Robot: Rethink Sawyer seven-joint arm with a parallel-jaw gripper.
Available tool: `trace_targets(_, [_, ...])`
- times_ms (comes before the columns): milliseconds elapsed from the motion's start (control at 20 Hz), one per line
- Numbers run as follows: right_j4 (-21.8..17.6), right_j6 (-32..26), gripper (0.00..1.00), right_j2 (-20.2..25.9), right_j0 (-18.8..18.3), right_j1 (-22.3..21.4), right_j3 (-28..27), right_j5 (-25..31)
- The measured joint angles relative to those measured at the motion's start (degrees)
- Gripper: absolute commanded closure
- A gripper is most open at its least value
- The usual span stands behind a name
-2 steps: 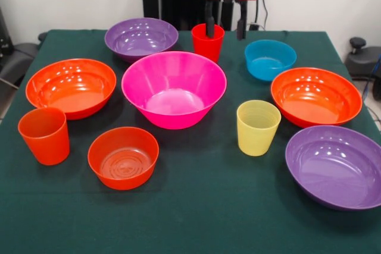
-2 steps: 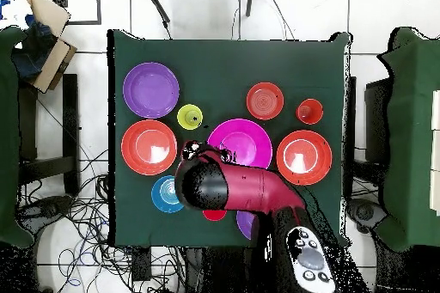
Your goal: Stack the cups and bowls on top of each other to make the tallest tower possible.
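Observation:
My gripper (image 1: 225,35) hangs open at the far middle of the table. Both its fingers are outside the red cup (image 1: 208,43), higher than the cup's rim. The big pink bowl (image 1: 174,87) sits in the centre. Around it lie a purple bowl (image 1: 141,37), a blue bowl (image 1: 269,59), two wide orange bowls (image 1: 70,86) (image 1: 315,95), a small orange bowl (image 1: 123,157) and another purple bowl (image 1: 336,165). The yellow cup (image 1: 258,126) and orange cup (image 1: 43,135) stand upright. No tower shows: every piece stands alone. From overhead the arm (image 2: 232,188) hides the gripper.
A dark green cloth (image 1: 196,218) covers the table. A black chair (image 1: 12,57) stands past the left edge in the front view. In the overhead view a cardboard box (image 2: 43,36) sits off the table's corner, and cables (image 2: 82,221) lie on the floor.

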Motion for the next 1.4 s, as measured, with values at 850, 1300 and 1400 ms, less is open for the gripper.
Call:
trace_targets(850, [0.5,0.0,0.0,-0.2,3.0,1.9,-9.6,8.9])
trace_targets(1300, [0.4,0.0,0.0,-0.9,3.0,4.9,-12.5,8.9])
trace_targets(1400, [0.4,0.0,0.0,-1.1,3.1,5.8,-13.0,8.9])
